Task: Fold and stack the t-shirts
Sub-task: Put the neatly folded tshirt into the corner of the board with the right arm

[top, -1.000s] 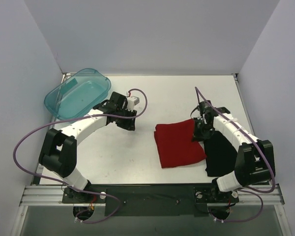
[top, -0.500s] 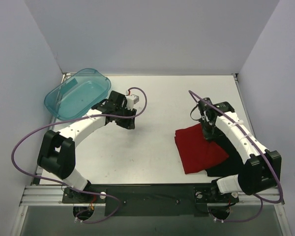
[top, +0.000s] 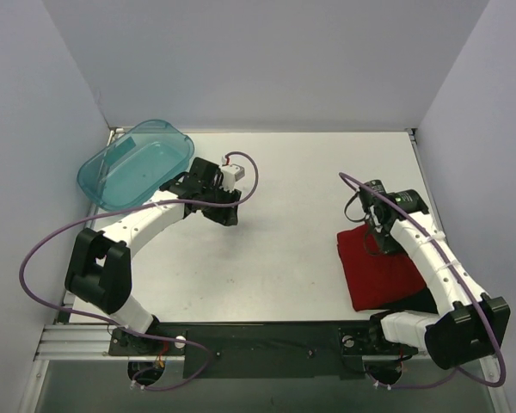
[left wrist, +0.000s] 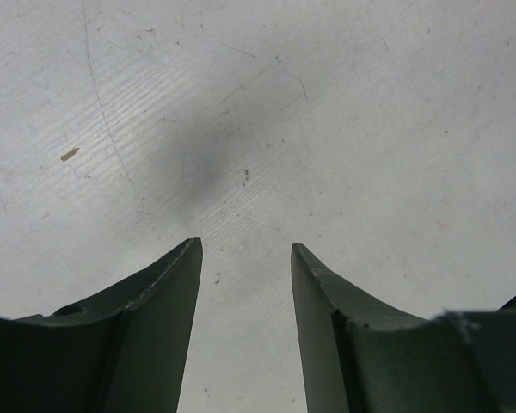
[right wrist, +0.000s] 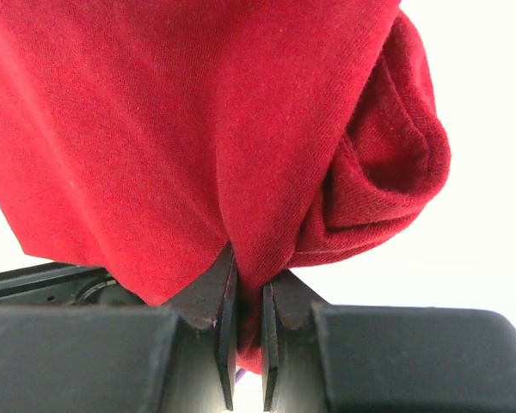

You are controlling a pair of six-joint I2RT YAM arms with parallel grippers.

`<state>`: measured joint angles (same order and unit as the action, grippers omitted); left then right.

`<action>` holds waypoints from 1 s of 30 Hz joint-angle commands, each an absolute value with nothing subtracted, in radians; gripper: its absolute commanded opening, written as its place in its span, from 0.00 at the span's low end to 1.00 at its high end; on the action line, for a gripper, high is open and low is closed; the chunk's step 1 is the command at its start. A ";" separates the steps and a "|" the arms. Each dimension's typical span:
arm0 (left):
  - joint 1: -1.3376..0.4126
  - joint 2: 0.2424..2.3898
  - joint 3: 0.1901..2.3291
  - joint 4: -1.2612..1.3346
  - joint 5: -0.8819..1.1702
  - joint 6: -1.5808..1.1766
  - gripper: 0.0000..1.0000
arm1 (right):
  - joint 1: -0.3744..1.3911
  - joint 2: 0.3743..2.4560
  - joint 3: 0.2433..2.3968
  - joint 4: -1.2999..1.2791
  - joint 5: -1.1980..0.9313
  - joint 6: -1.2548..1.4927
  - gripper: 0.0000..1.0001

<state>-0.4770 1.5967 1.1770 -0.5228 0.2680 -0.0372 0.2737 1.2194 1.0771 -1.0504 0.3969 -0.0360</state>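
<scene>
R gripper [right wrist: 248,275] fingers pinch red t-shirt [top: 380,274] edge; folded cloth spreads ahead of tips, near-square, long axis unclear. Black t-shirt [top: 419,301] mostly hidden beneath. L gripper [left wrist: 245,258] fingers spread above table [left wrist: 344,103].

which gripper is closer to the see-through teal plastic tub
Left. The left gripper hangs open close beside the translucent teal plastic tub, on its right. The right gripper is far off on the other side, shut on the folded red cloth t-shirt.
</scene>
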 commanded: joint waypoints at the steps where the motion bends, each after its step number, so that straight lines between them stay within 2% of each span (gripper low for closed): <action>1: -0.477 1.577 1.221 -0.495 0.295 -0.026 0.56 | 0.230 1.181 1.078 -1.126 0.511 -0.069 0.00; 10: -0.479 1.569 1.216 -0.499 0.279 -0.023 0.56 | 0.141 1.144 1.071 -1.143 0.607 -0.123 0.00; 17: -0.482 1.565 1.215 -0.503 0.271 -0.015 0.56 | 0.091 1.154 1.003 -1.049 0.583 -0.173 0.00; 30: -0.500 1.543 1.206 -0.511 0.253 -0.006 0.56 | -0.170 1.351 0.945 -0.839 0.581 -0.083 0.00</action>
<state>-0.4904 1.5948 1.1770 -0.5251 0.2653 -0.0181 -0.1177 1.2911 0.9798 -0.8825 0.5381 -0.1131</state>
